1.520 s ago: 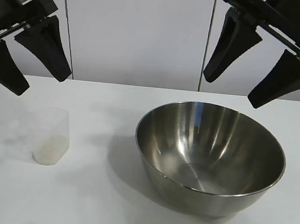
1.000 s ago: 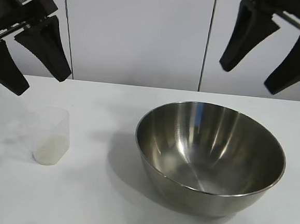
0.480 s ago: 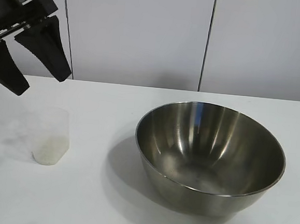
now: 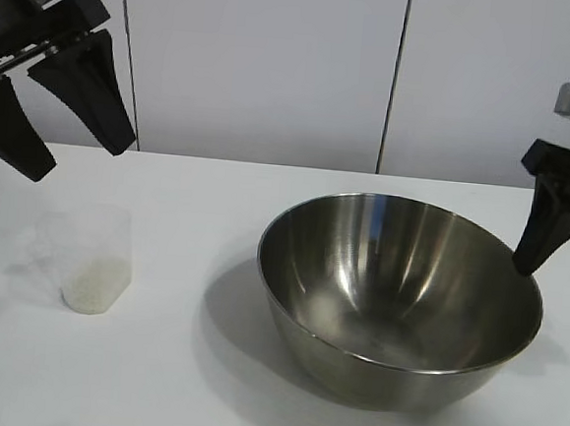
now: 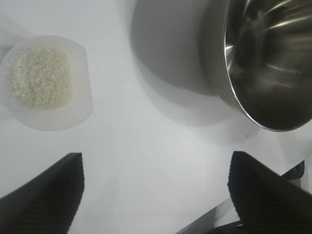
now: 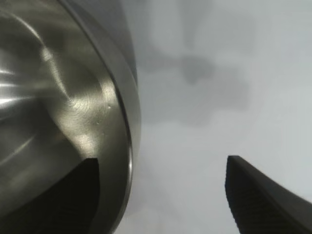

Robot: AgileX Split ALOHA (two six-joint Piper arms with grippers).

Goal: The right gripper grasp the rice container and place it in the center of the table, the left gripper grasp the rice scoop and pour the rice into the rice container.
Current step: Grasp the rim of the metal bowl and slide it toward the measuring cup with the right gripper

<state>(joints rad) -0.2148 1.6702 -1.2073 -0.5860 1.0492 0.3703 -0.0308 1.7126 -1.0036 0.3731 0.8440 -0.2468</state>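
White tabletop [image 4: 212,385] under pale wall panels is carrying everything. Starting at the left, the left gripper [image 4: 51,106] is hanging with jaws spread and nothing in them, above and just behind the rice scoop [image 4: 92,257], which is holding rice [image 5: 41,75]; that thin plastic cup looks light and squashable, best pinched gently across its walls. Further right, the right gripper [image 6: 161,195] is straddling the near rim of the rice container [image 4: 397,296], jaws apart, one finger inside, one outside. Stiff, slick steel; the rim is probably the only purchase.
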